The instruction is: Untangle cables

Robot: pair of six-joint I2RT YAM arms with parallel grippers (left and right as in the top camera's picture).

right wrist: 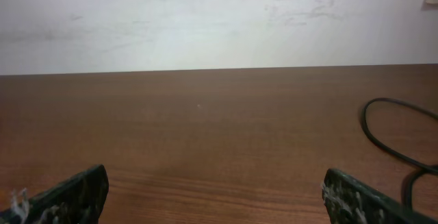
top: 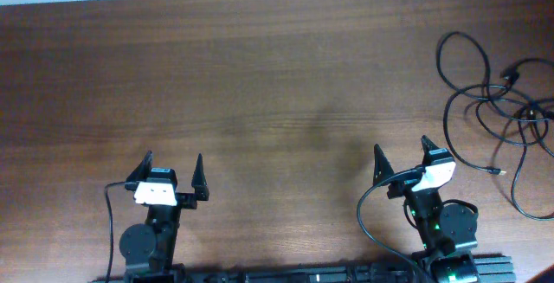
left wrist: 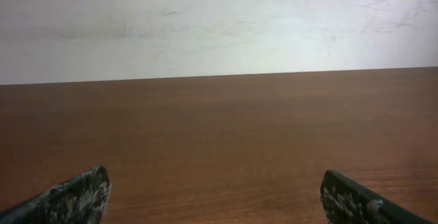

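The cables (top: 498, 101) lie in a tangle of thin black loops at the table's right edge, with small plugs showing at some ends. A part of one loop (right wrist: 383, 131) appears at the right of the right wrist view. My right gripper (top: 401, 155) is open near the front edge, left of and nearer than the tangle, with nothing between its fingers (right wrist: 352, 196). Far to the left my left gripper (top: 173, 162) is open too and empty; in its own view only bare wood lies between its fingertips (left wrist: 85, 193).
The brown wooden table (top: 260, 75) runs back to a white wall (left wrist: 219, 25). Thicker black wires (top: 372, 218) hang by the arm bases at the front edge.
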